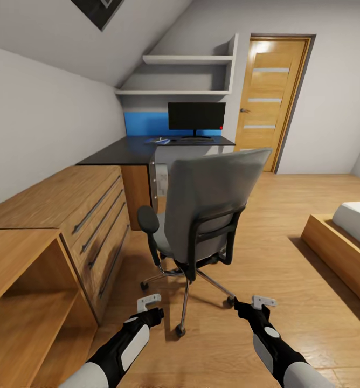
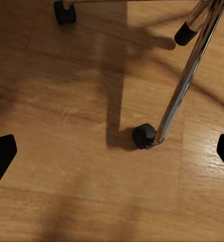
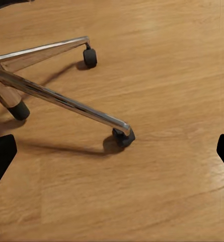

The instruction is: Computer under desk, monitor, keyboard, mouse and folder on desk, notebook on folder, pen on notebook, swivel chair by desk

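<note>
- Left: wooden drawer unit (image 1: pixel 94 215) along the wall, open cabinet (image 1: pixel 23 302) nearest the camera.
- Left gripper (image 1: pixel 149 302) low over the wood floor (image 1: pixel 309 302), holding nothing; wrist view shows its fingers (image 2: pixel 2 154) wide apart, with a chair caster (image 2: pixel 143 136) and chrome leg (image 2: pixel 187 80) on the floor between and ahead of them.
- Centre: swivel chair (image 1: pixel 212 199), grey back facing the camera, stands just ahead of both grippers, well apart from the dark surface (image 1: pixel 142 148); not touched by either gripper. Cannot tell what's on the seat; the backrest hides it.
- Far back: monitor (image 1: pixel 196 117) upright on the surface, a blue flat item (image 1: pixel 159 140) lying just left of its stand, too small to identify.
- Right gripper (image 1: pixel 262 303) also low over the floor, free of any load; fingers (image 3: pixel 2 156) spread apart, another caster (image 3: pixel 124 137) between and ahead of them.
- Right: door (image 1: pixel 269 97) beyond the chair, bed (image 1: pixel 347 237) at the edge.
</note>
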